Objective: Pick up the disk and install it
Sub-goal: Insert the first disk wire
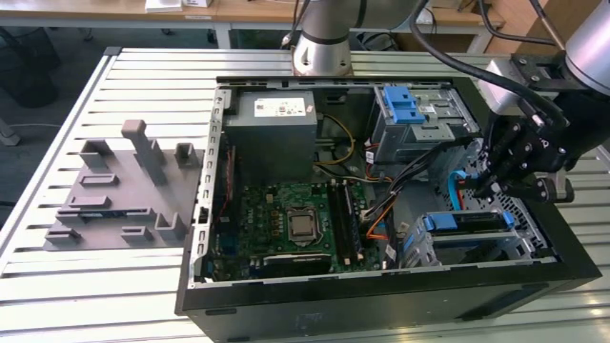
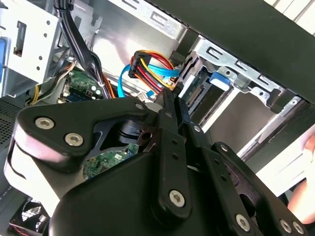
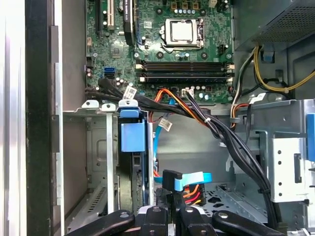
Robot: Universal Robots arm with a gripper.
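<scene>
One disk (image 1: 464, 221) is seen, lying in the lower drive cage (image 1: 519, 246) of the open case (image 1: 381, 300), at the exterior view's right. The gripper (image 1: 491, 187) hangs just above that cage, beside a blue cable (image 1: 450, 187). The fingers are nearly closed. The disk is judged rigid, fairly heavy, smooth-faced and sensitive to knocks. It is best held across its long edges at the blue rails, away from the connector. One case and one grey fixture (image 1: 119, 189) are counted on the table (image 1: 57, 286).
</scene>
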